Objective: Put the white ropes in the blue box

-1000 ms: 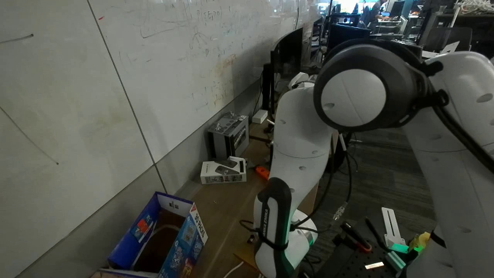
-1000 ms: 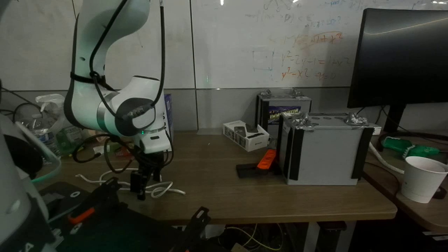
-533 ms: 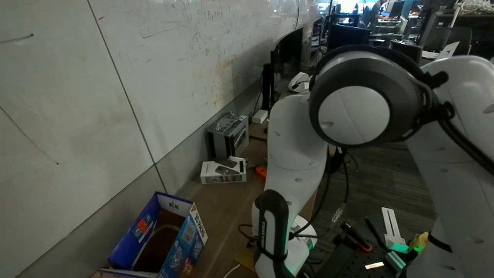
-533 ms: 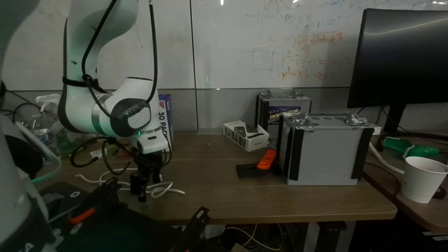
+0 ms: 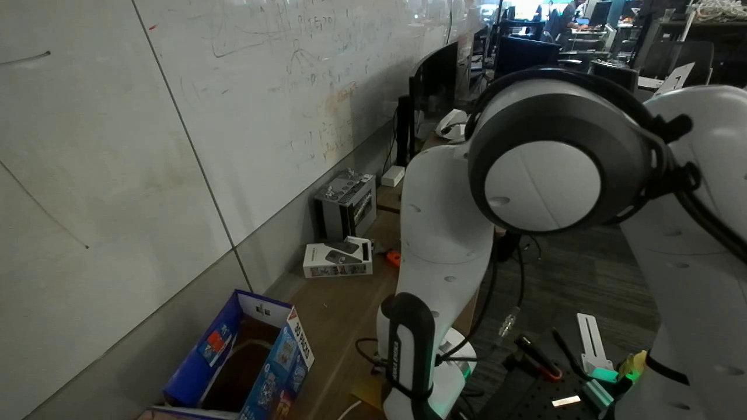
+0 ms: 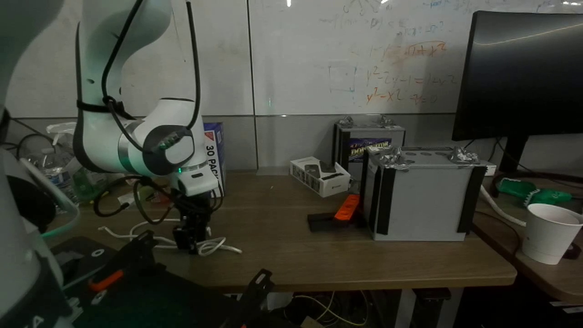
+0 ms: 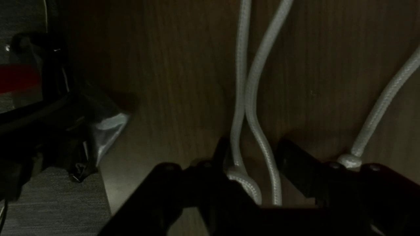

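The white ropes (image 6: pixel 230 248) lie in loose loops on the table below my gripper (image 6: pixel 193 249). In the wrist view two strands of the white ropes (image 7: pixel 241 65) pass between my gripper (image 7: pixel 253 143), whose jaws stand apart on either side of them. One strand bends against the left finger; a knotted end lies outside the right finger. The blue box (image 5: pixel 274 373) stands open-topped by the whiteboard wall, with a pale curved strand (image 5: pixel 251 343) inside. The arm partly covers the blue box (image 6: pixel 217 155) in an exterior view.
A white printed box (image 6: pixel 325 182), an orange tool (image 6: pixel 347 208) and a grey box (image 6: pixel 423 200) stand along the table. Dark clamps (image 6: pixel 123 266) lie near its front edge. Bottles (image 6: pixel 54 173) crowd the left. Black cables (image 6: pixel 136 200) hang in loops from the wrist.
The arm has shifted slightly left in an exterior view, uncovering more of the blue box. The gripper's fingers have come nearer each other around the ropes, which lie almost as before.
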Controlling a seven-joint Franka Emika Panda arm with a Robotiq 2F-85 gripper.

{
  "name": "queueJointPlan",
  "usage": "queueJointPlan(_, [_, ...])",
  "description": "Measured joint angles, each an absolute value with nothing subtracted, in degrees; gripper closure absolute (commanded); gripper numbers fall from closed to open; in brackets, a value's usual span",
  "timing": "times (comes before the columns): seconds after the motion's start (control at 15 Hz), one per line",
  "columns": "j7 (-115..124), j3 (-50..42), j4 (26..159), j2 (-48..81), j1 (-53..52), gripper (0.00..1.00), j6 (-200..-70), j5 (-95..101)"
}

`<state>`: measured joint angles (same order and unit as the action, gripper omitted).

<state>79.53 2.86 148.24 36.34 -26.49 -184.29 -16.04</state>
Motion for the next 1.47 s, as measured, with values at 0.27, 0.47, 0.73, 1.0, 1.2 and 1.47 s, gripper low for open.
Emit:
queueJointPlan(0.27, [78.9, 2.0, 148.1, 36.0, -27.3, 0.97, -183.8, -16.0])
queueJointPlan(0.47, [77.3, 1.2, 147.9, 35.3, -27.4, 0.96, -183.4, -16.0])
queueJointPlan(0.73, [75.2, -3.5, 148.6, 28.9, -31.3, 0.96, -180.9, -16.0])
queueJointPlan(1.0, [75.5, -14.2, 149.7, 18.1, -42.9, 0.96, -174.4, -12.1])
queueJointPlan(1.2, [80.0, -24.1, 149.4, 11.2, -53.5, 0.96, -169.1, -2.8])
queueJointPlan(1.47, [89.4, -28.8, 146.3, 3.0, -60.7, 0.96, -160.9, 10.5])
